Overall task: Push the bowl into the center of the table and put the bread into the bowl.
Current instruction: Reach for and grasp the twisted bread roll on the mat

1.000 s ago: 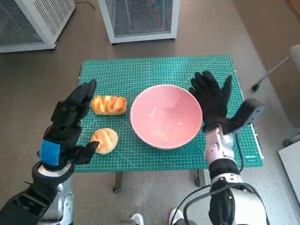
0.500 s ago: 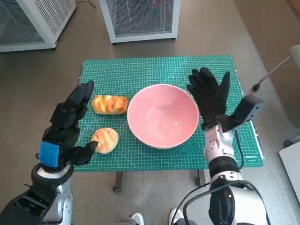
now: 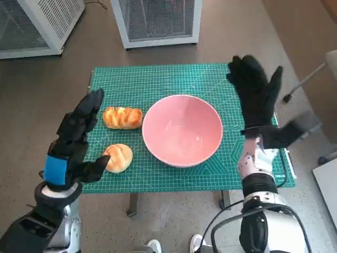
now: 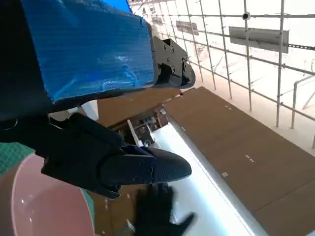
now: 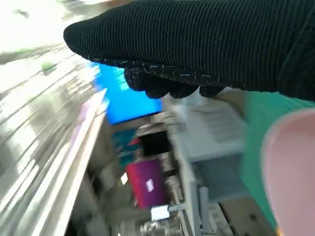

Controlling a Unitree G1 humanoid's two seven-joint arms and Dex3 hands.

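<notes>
A pink bowl [image 3: 181,129] stands empty near the middle of the green cutting mat [image 3: 158,79]. A long plaited bread [image 3: 122,117] lies just to its left, and a round bun [image 3: 119,157] lies nearer the front edge. My left hand [image 3: 75,138] hovers open at the mat's left side, fingers spread beside both breads, touching neither. My gloved right hand [image 3: 256,92] is raised open to the right of the bowl, apart from its rim. The bowl's rim [image 4: 29,206] shows in the left wrist view, with the right hand [image 4: 157,211] beyond it.
Two white mesh-fronted cabinets [image 3: 157,21] stand on the floor behind the table. A chair base and caster [image 3: 303,81] sit to the right. The mat's front edge lies close to my arms.
My right hand pushed the bowl slightly left, then lifted away up and to the right, off the rim. The left hand has hardly moved.
</notes>
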